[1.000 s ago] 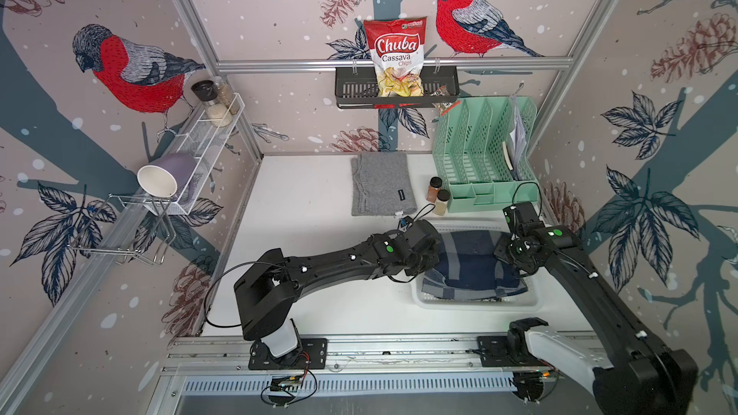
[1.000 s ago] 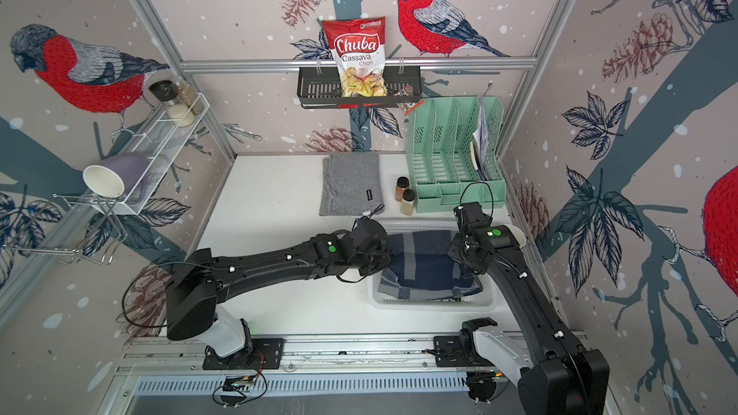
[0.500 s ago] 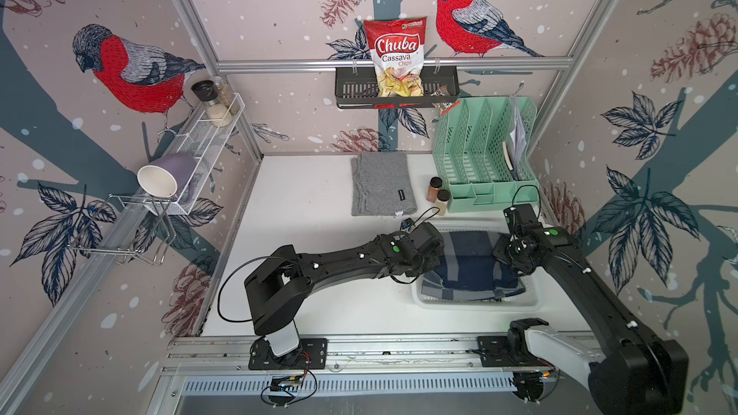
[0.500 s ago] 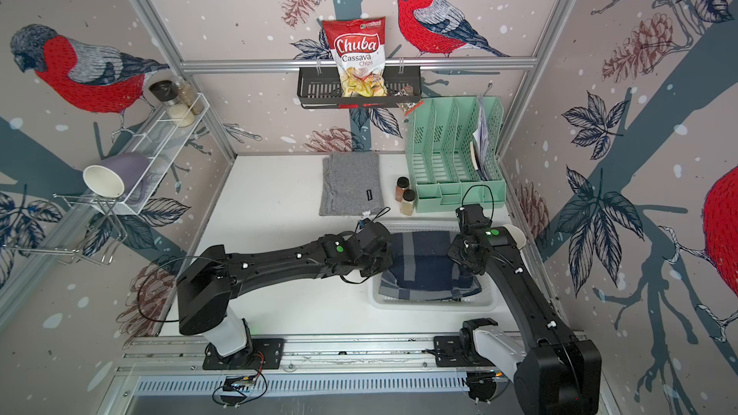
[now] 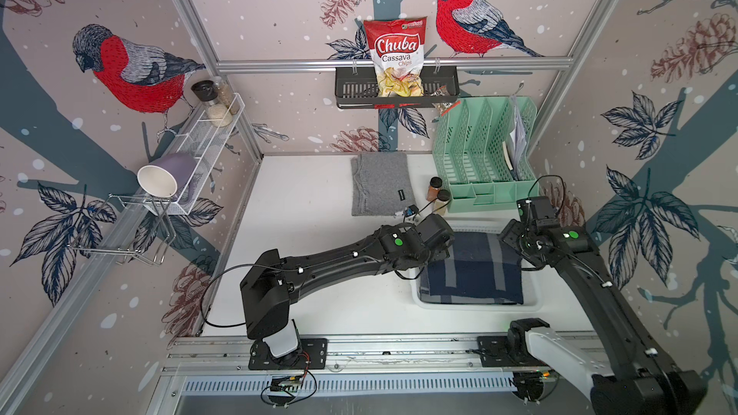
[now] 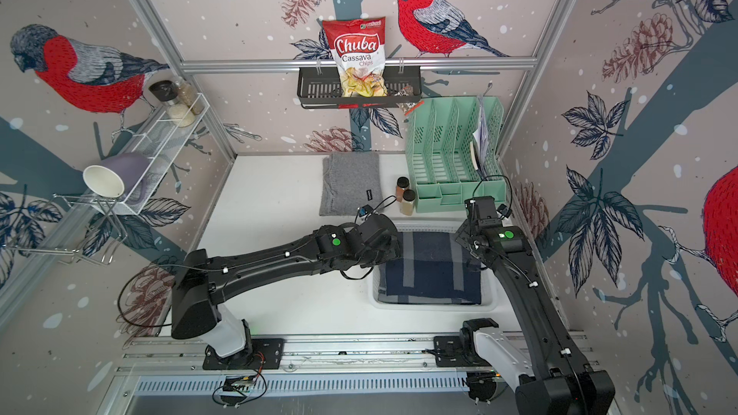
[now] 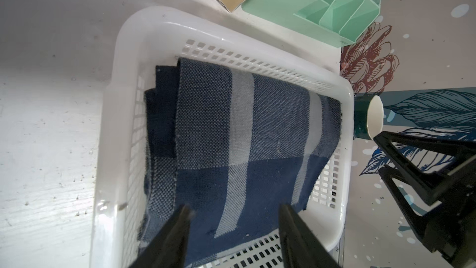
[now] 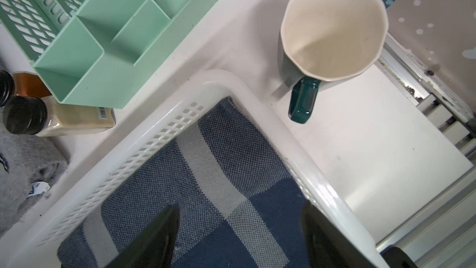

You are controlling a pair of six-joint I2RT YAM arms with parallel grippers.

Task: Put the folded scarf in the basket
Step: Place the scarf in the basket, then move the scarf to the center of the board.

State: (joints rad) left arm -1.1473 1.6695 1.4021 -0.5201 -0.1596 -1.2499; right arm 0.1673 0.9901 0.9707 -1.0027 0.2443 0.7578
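Note:
The folded scarf (image 5: 475, 269) (image 6: 431, 269), navy with pale grey stripes, lies flat inside the white perforated basket (image 5: 471, 306) (image 6: 433, 307) at the front right of the table. In the left wrist view my left gripper (image 7: 235, 207) hangs open over the scarf (image 7: 231, 137) at the basket's (image 7: 116, 125) left side. In the right wrist view my right gripper (image 8: 240, 206) is open over the scarf (image 8: 206, 197) near the basket's (image 8: 304, 161) far right corner. Neither gripper has anything between its fingers. From above, both wrists hide their own fingers.
A dark green mug (image 8: 332, 29) stands just beyond the basket's far right corner. Behind the basket are a mint-green file organiser (image 5: 483, 157), two spice jars (image 5: 437, 193) and a grey knit cloth (image 5: 379, 183). A black wall rack (image 5: 395, 93) holds a chips bag.
Both grippers have gone from shut on the scarf's edges to open, letting it go. The scarf stays in the basket. The left arm has reached slightly further back.

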